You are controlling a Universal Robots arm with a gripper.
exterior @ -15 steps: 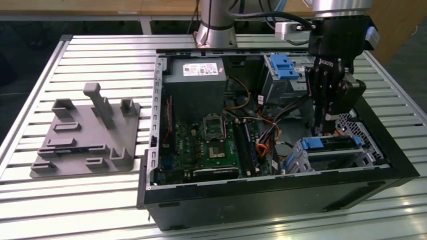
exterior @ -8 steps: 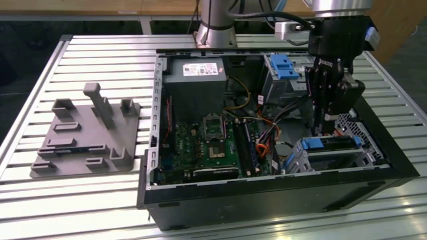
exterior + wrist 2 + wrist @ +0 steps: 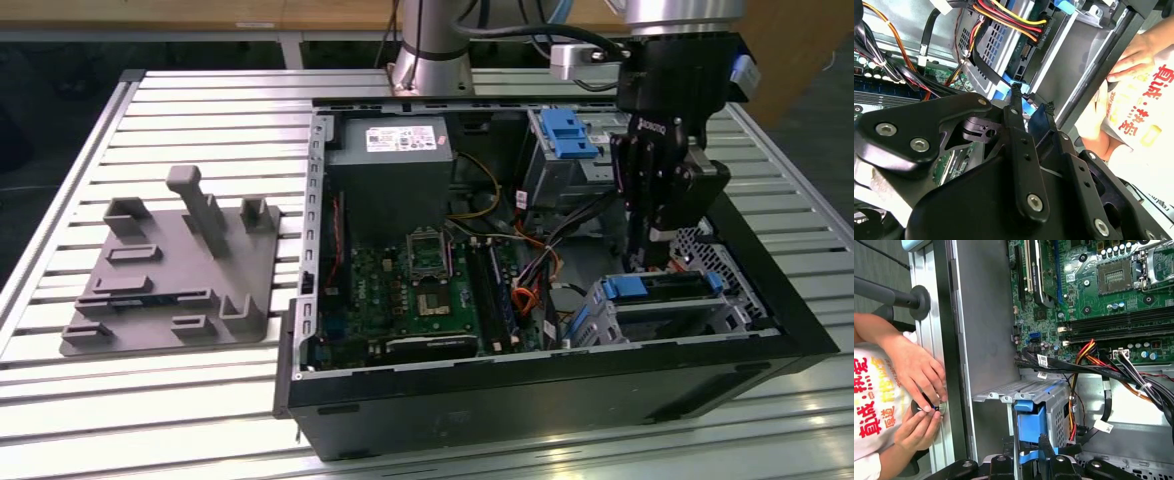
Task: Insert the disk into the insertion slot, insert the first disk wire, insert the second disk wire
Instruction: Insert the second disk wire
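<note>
"So, why is everything lying open side up?"

"The worktop (image 3: 200, 400) carries the computer case (image 3: 534, 400) that way so my hand (image 3: 650, 265) can drop in from above, I'd judge. Right beneath the hand is the insertion slot (image 3: 727, 312), with the disk (image 3: 681, 287) in it, blue edge showing. The hand is partly closed."

"Any writing?"

"A white label (image 3: 407, 138) on the power supply (image 3: 387, 195), print I can't make out. Past the case wall from the hand, there are red characters on a person's garment (image 3: 876, 395)."

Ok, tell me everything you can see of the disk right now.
The disk shows mainly its bright blue plastic caddy, with a dark surface between the blue ends. It sits in the insertion slot, the perforated sheet-metal cage in the case's corner at the exterior view's right, blue edge exposed. The gripper hangs right at that edge; contact can't be confirmed.
</note>
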